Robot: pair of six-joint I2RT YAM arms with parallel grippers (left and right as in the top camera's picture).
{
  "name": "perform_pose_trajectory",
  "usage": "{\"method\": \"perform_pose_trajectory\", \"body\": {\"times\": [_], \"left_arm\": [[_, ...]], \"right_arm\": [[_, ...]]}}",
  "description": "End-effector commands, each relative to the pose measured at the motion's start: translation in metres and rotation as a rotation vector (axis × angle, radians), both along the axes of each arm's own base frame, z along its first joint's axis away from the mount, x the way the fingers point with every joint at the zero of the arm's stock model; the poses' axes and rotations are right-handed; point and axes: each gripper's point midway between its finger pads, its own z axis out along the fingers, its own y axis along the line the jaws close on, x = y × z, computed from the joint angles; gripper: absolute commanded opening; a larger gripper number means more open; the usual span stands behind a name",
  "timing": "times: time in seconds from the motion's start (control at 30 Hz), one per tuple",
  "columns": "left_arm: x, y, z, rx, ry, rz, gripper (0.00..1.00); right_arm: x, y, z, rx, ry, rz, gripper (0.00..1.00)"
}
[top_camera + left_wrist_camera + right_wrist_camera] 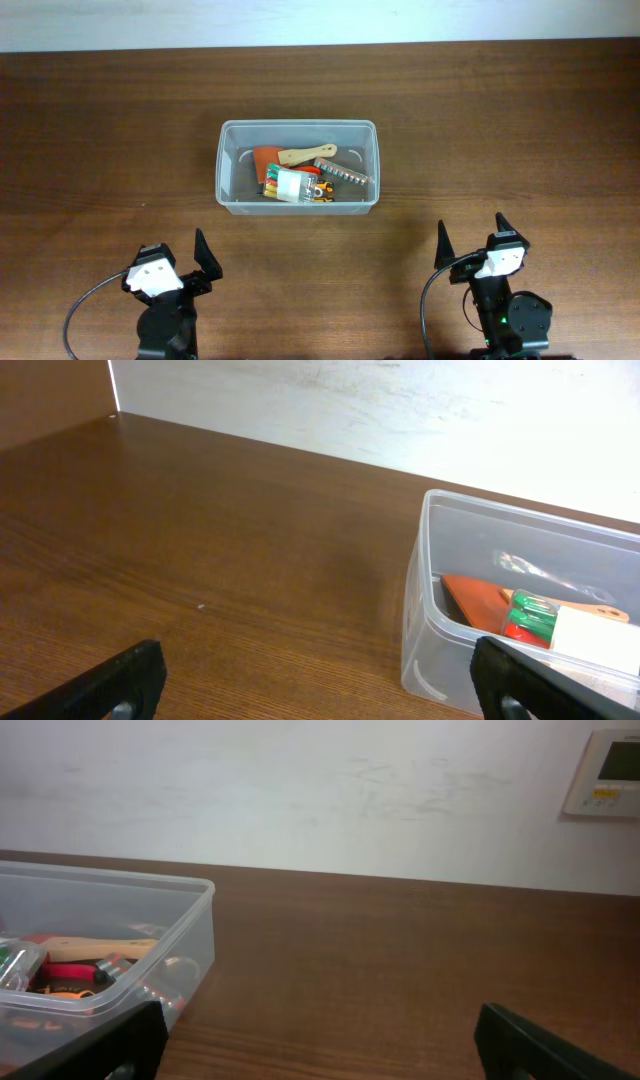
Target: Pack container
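Two-handed, pinch the likely light, slick container (300,123), midway between the table's side edges, at its stiffer rim with left tool (172,258) and right tool (470,245), both spread and empty.

Overhead straight down, both wrist views low, facing wall, sharing container (298,164).

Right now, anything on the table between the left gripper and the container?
Nothing. Only bare wooden table lies between the open left gripper and the container. The overhead view shows this, and the left wrist view agrees.
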Motion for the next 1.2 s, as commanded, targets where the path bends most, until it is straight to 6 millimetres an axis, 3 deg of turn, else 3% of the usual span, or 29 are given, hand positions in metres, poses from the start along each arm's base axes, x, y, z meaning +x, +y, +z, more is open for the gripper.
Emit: {"method": "perform_pose_trajectory", "body": {"times": [0.0, 0.2, 1.17], "left_arm": [[-0.0003, -0.0001, -0.0003, 0.009, -0.001, -0.001, 0.99], [-0.0003, -0.0001, -0.0003, 0.009, -0.001, -0.001, 0.99], [-0.0003, -0.0001, -0.0003, 0.009, -0.001, -0.001, 0.99]], "right_arm": [[-0.0004, 0.0004, 0.0015, -0.006, -0.013, 0.005, 0.99], [-0.0007, 0.0004, -0.0068, -0.007, 0.021, 0.005, 0.99], [-0.0007, 0.0004, -0.0069, -0.006, 0.021, 0.005, 0.99]]}}
